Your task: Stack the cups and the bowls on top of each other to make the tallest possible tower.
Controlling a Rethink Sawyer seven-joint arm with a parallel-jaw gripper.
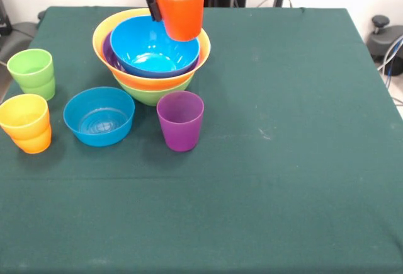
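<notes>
Purple cup upright, glossy, tapered.

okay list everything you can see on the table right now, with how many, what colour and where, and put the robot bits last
tower: one; lime green bowl base, yellow, purple, big blue bowl on top; back left.
small blue bowl: one; in front of the tower, left.
purple cup: one; upright, front of the tower.
green cup: one; left edge.
yellow cup: one; left edge, nearer.
held orange cup: one; lifted above the tower's right rim.
table: one; dark green cloth.
gripper: one; red and black, fingers on the held cup's rim.
</notes>
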